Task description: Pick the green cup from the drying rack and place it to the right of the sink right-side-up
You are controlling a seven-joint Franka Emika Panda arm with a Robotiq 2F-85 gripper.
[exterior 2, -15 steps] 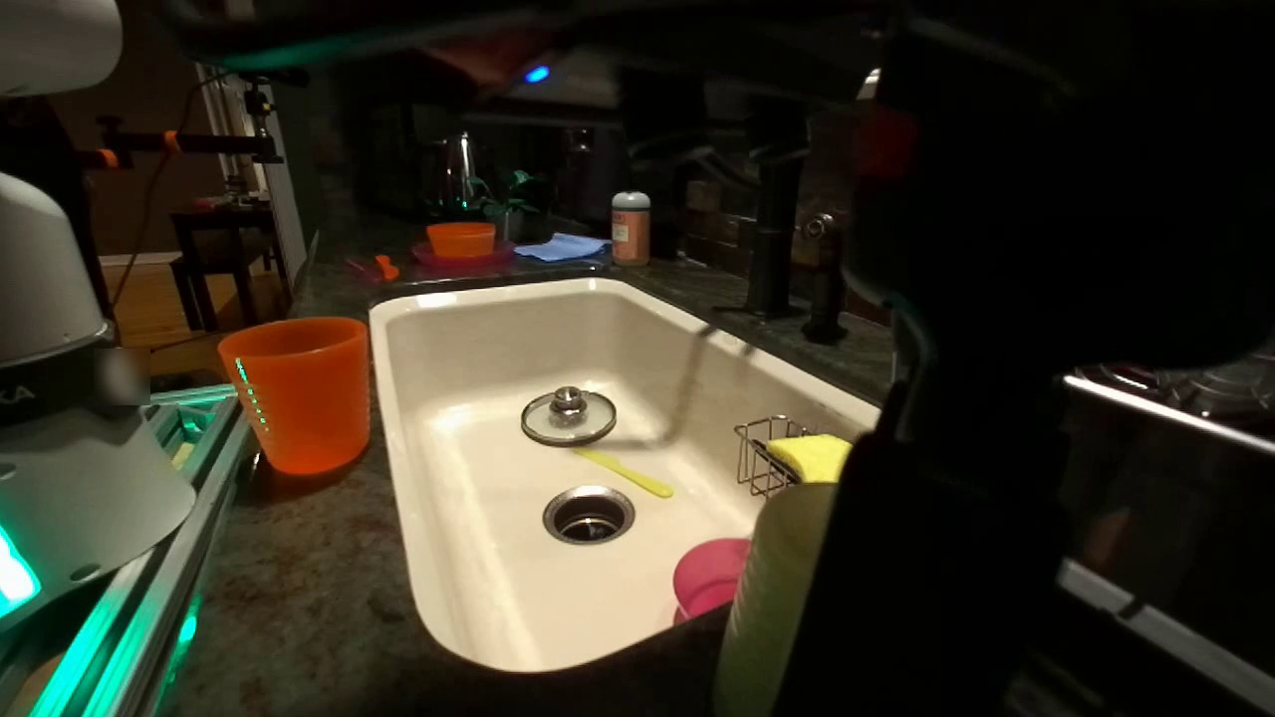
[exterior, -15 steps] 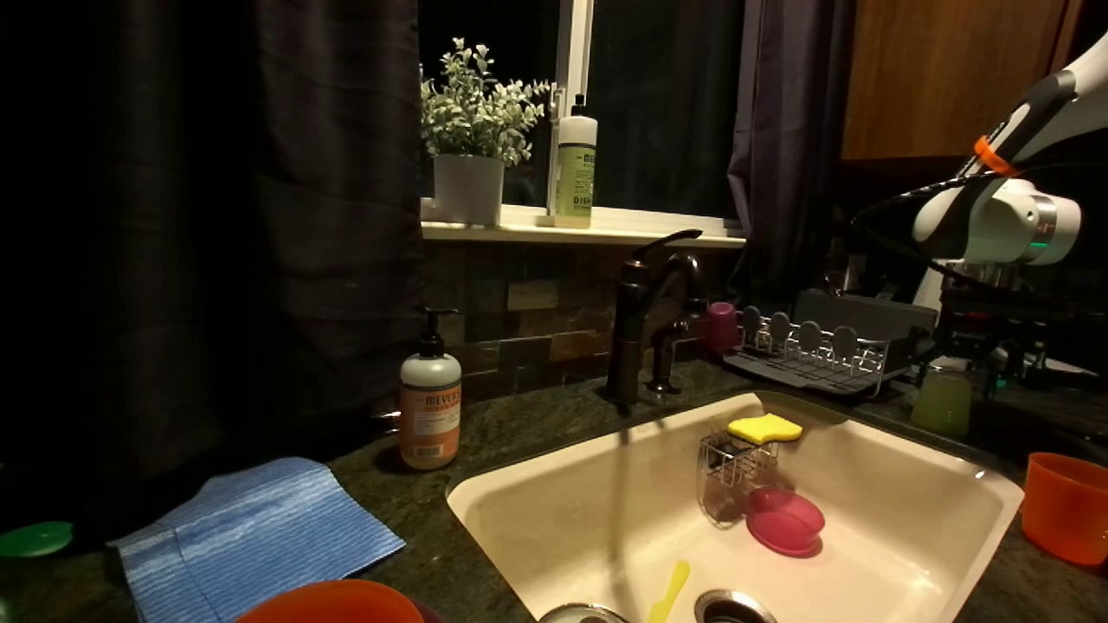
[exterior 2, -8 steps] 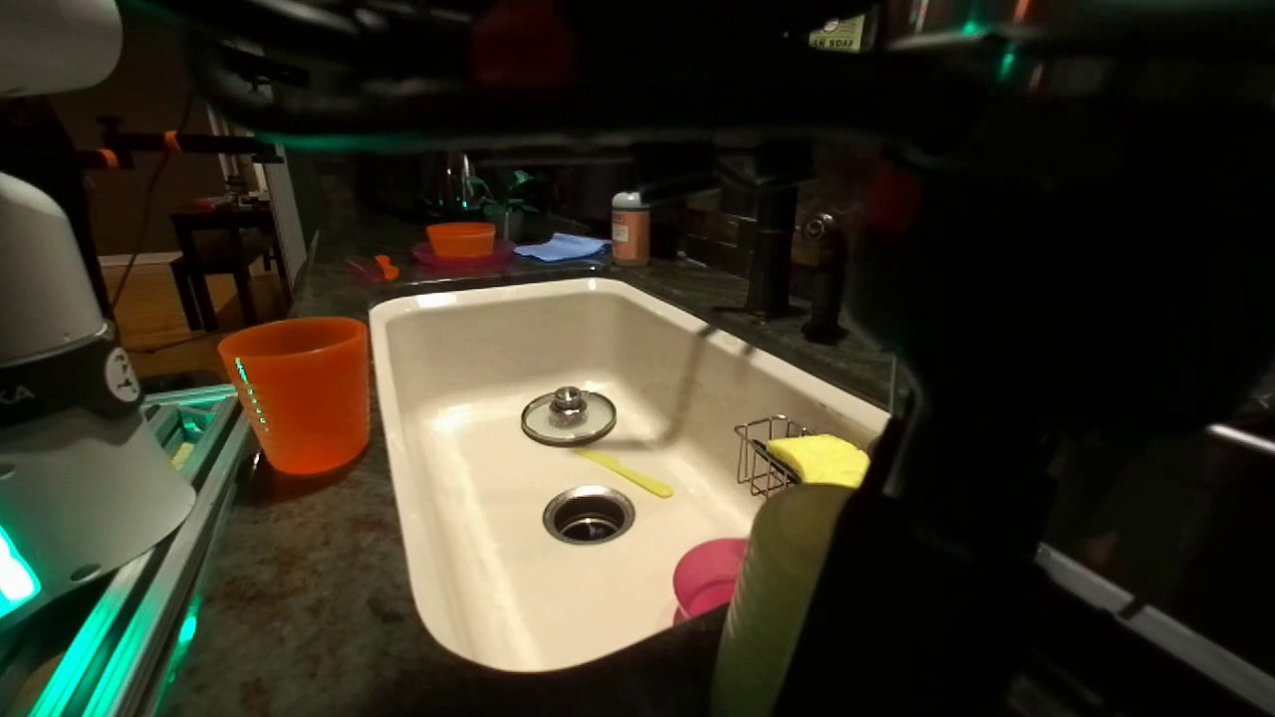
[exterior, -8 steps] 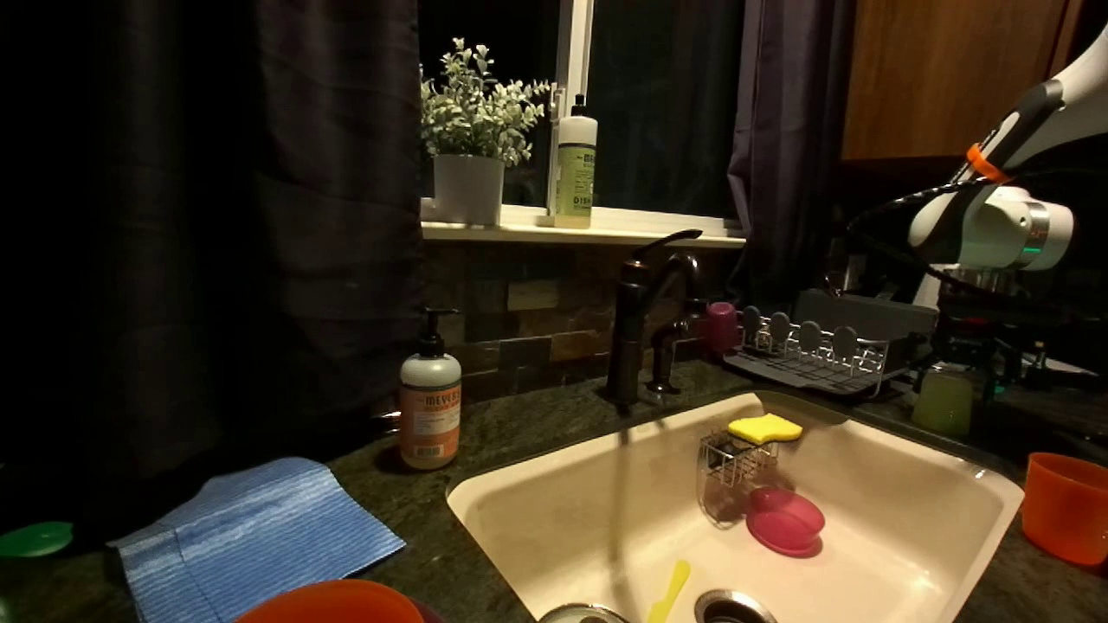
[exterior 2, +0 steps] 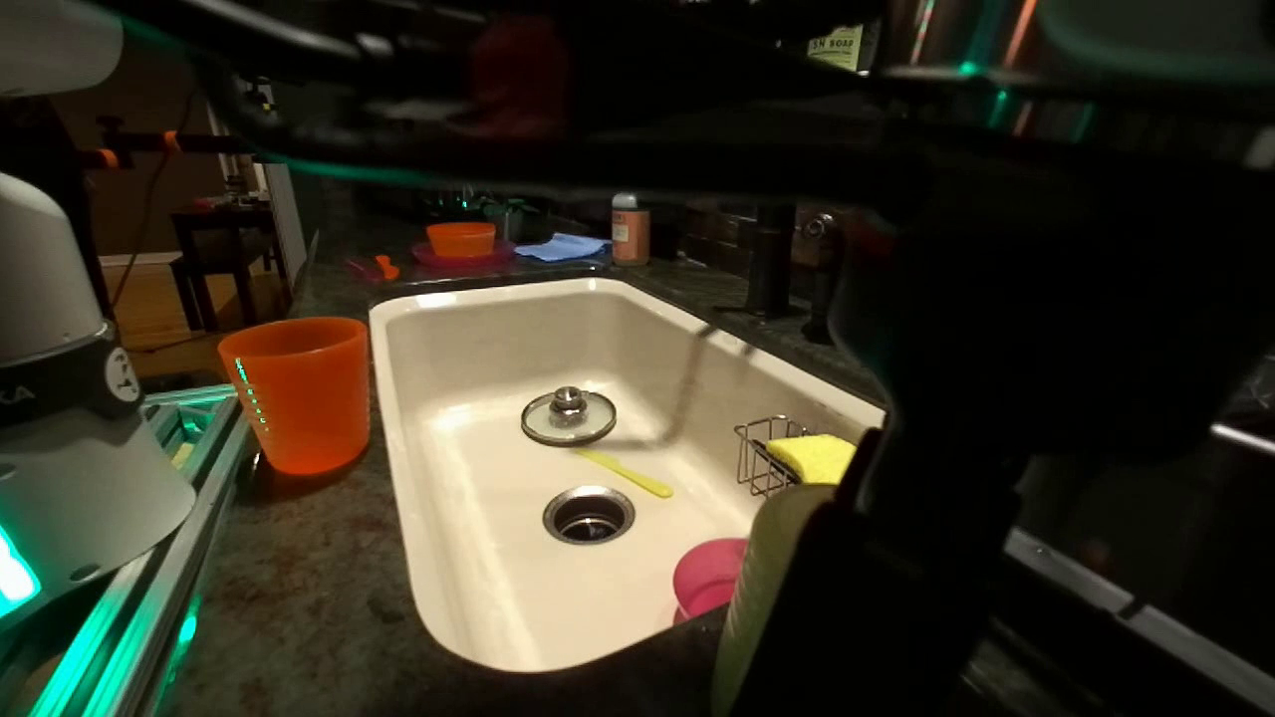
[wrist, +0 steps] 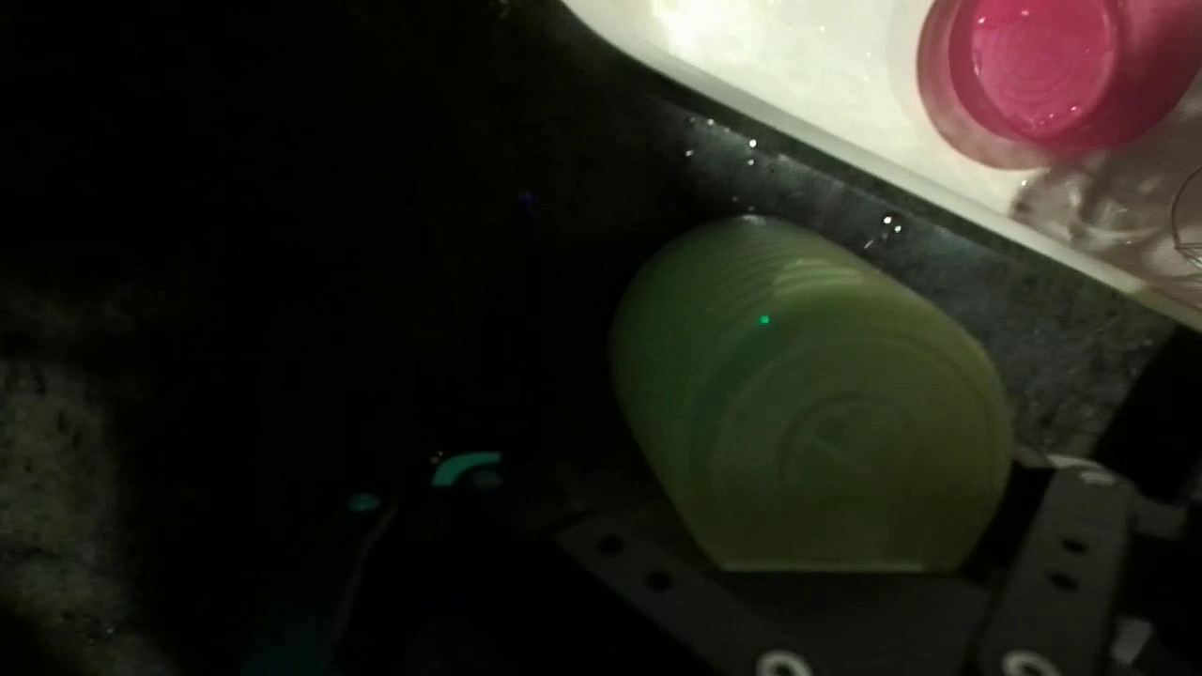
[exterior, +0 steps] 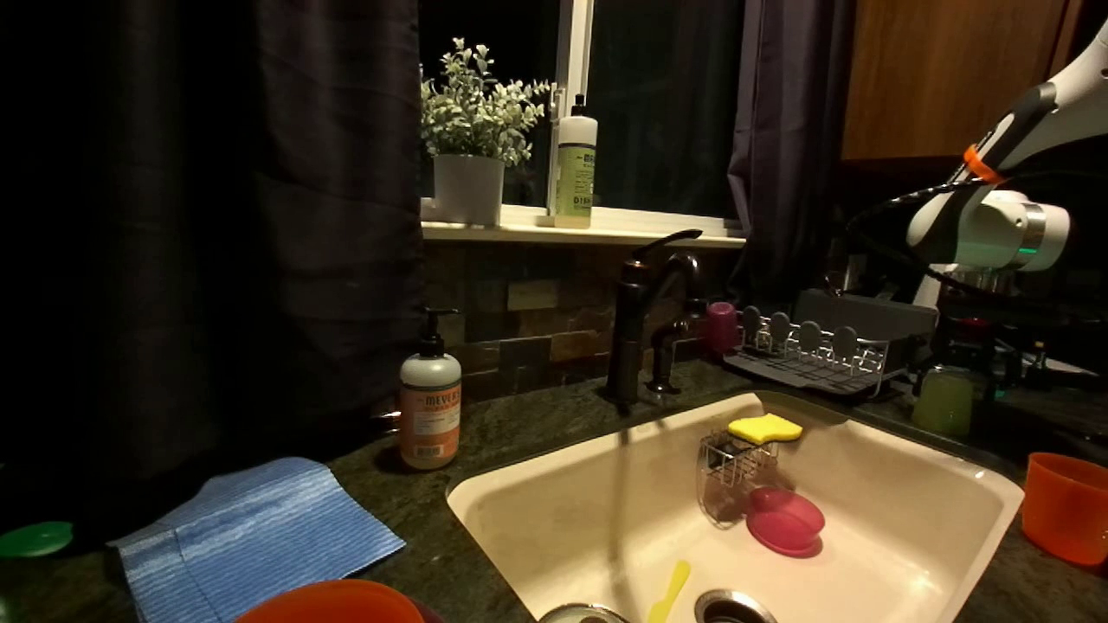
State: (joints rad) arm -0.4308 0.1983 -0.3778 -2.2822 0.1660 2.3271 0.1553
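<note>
Green cup [wrist: 817, 404] stands base uppermost on the desk [wrist: 1071, 347] just beside the sink [wrist: 798, 99], perhaps for draining, so a turn-over seems needed. The hand [wrist: 836, 498] straddles it from above, presumably to take its sides; whether the fingers [wrist: 1054, 573] clamp or only flank it, I cannot tell. The drying rack [exterior: 810, 337] nearby and the orange cup [exterior: 1069, 510] farther round the sink may crowd a sideways swing.
</note>
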